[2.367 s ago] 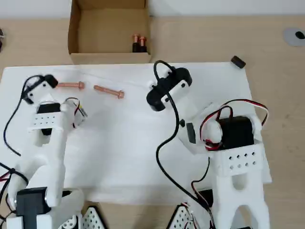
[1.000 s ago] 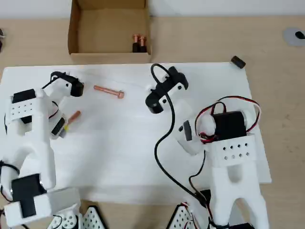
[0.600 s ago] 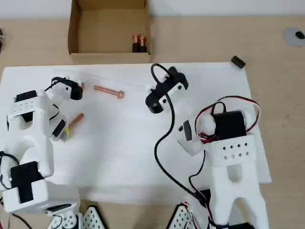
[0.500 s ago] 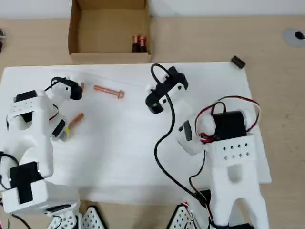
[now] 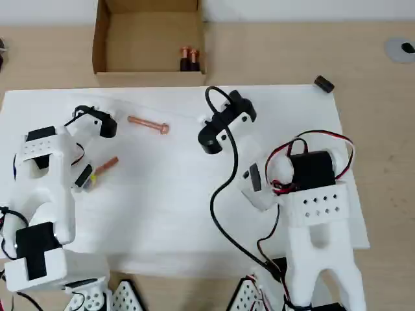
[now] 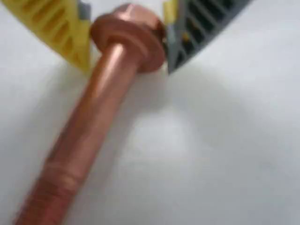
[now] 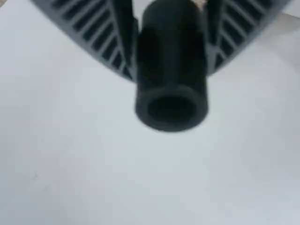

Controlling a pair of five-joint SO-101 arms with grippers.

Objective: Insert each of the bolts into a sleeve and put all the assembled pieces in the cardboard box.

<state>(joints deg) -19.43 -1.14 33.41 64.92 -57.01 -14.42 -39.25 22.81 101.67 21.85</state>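
Observation:
My left gripper (image 6: 126, 33) is shut on the head of a copper bolt (image 6: 93, 131), between a yellow finger (image 6: 61, 28) and a grey finger (image 6: 201, 28). In the high view this bolt (image 5: 107, 164) sticks out up and to the right from the left gripper (image 5: 88, 180), just above the white sheet. A second bolt (image 5: 148, 124) lies loose on the sheet near its far edge. My right gripper (image 7: 171, 51) is shut on a black sleeve (image 7: 171, 79) whose open bore faces the camera. The cardboard box (image 5: 104, 45) holds two assembled pieces (image 5: 189, 58).
The white sheet (image 5: 168, 214) covers the table's middle. A small black sleeve (image 5: 323, 83) lies just off the sheet's far right corner. A grey disc (image 5: 402, 49) sits at the far right edge. The right arm's cable (image 5: 224, 188) loops over the sheet.
The left gripper moved toward the near left, then shifted slightly right. The right arm drew back a little, then kept still.

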